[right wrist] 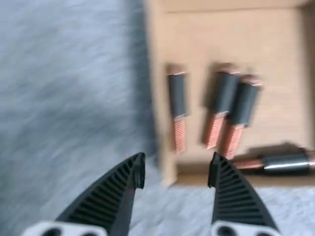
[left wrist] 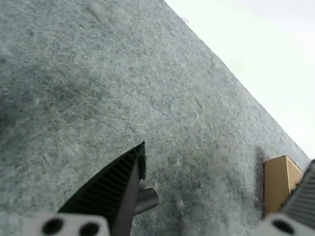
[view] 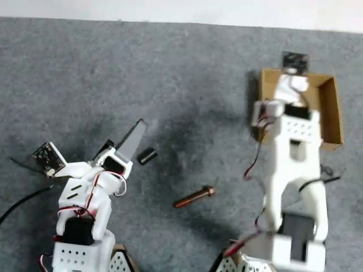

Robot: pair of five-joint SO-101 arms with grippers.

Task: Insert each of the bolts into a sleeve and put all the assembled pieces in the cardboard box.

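High view | step, as I judged it: last bolt (view: 194, 198) and sleeve (view: 147, 155) unjoined on table (view: 85, 68); four assembled pieces (right wrist: 226, 98) in cardboard box (view: 336, 110) | bolt flat, long axis roughly across table, head boxward | my left pincer (view: 122, 141) gaped beside sleeve; my right pincer (right wrist: 177, 179) gaped empty over box | next: grip sleeve, align with bolt.

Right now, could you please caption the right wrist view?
Open right claw poised over the cardboard box rim, with four sleeved bolts inside.
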